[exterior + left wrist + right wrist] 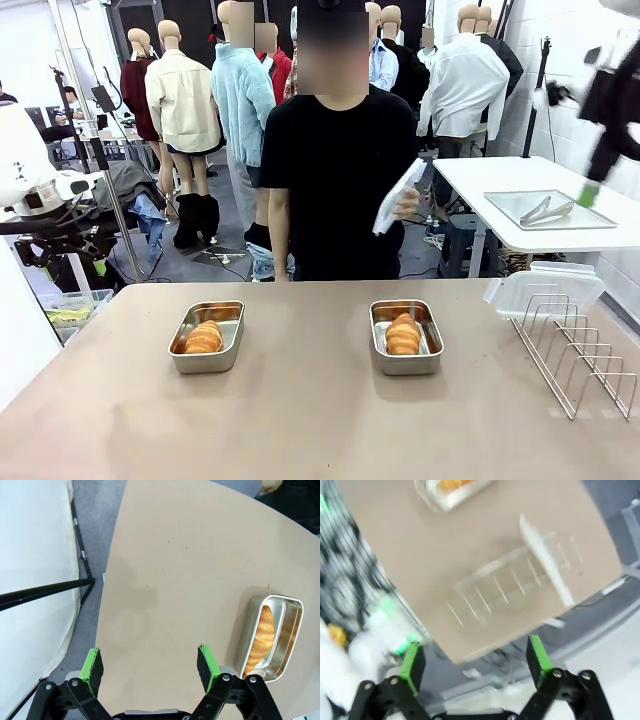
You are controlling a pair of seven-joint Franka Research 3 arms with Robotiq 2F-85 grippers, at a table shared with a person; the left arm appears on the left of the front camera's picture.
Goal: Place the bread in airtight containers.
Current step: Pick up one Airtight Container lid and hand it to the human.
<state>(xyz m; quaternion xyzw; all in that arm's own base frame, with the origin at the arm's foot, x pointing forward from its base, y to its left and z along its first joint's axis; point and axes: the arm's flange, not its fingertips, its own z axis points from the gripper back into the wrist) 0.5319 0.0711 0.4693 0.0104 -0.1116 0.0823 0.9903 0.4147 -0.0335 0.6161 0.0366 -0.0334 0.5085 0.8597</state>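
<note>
Nearest: left gripper [150, 667] spread wide, empty, over bare table [175, 555]. Right gripper [475, 657] likewise spread, empty, blurred. Mid-table, well apart: left tin [207, 362] with bread [204, 338] inside, right tin [406, 365] with bread [403, 334] inside, both lidless. Farther right: clear lid [545, 290] at wire rack [580, 360]. Beyond: person [335, 180] standing.

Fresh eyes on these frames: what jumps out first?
Two lidless steel tins sit mid-table: the left tin holds the left roll, the right tin the right roll, both glossy golden-brown. Behind them the person in black stands at the far edge, holding a flat white piece, maybe a lid. At the table's right end a clear lid rests against the wire rack.
</note>
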